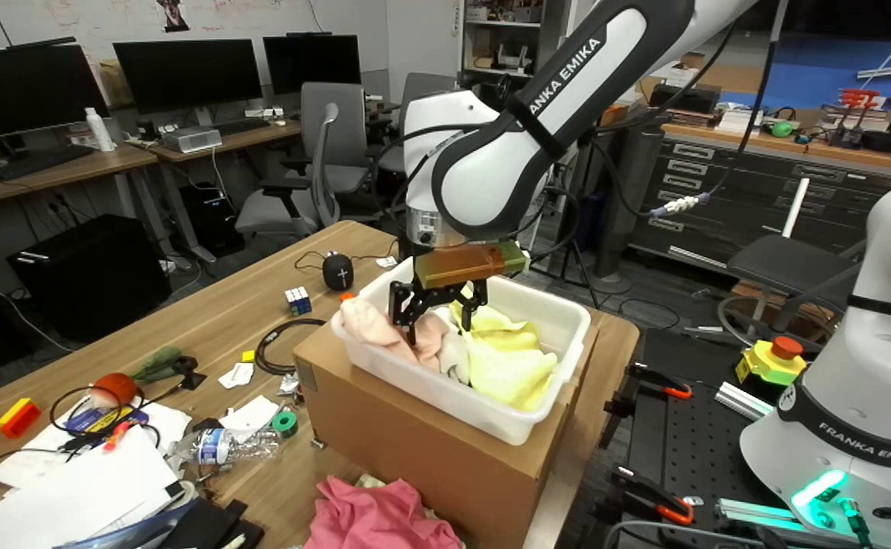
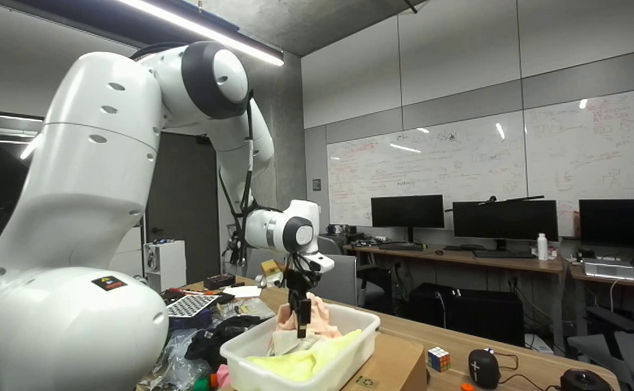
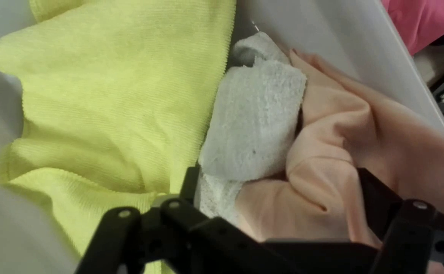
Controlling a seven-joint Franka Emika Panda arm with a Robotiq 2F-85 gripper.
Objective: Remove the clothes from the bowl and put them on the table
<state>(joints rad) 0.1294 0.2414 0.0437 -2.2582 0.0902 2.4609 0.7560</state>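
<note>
A white plastic bin holds a yellow cloth, a grey-white cloth and a peach cloth. The peach cloth hangs partly over the bin's rim. My gripper points down inside the bin and is open. In the wrist view, its fingers stand apart on either side of the peach cloth and the lower edge of the grey-white cloth. One finger is beside the yellow cloth. A deep pink cloth lies on the wooden table, outside the bin.
The bin stands on a cardboard box on the table. A puzzle cube, a black speaker, a coiled cable, a plastic bottle and papers lie around the table.
</note>
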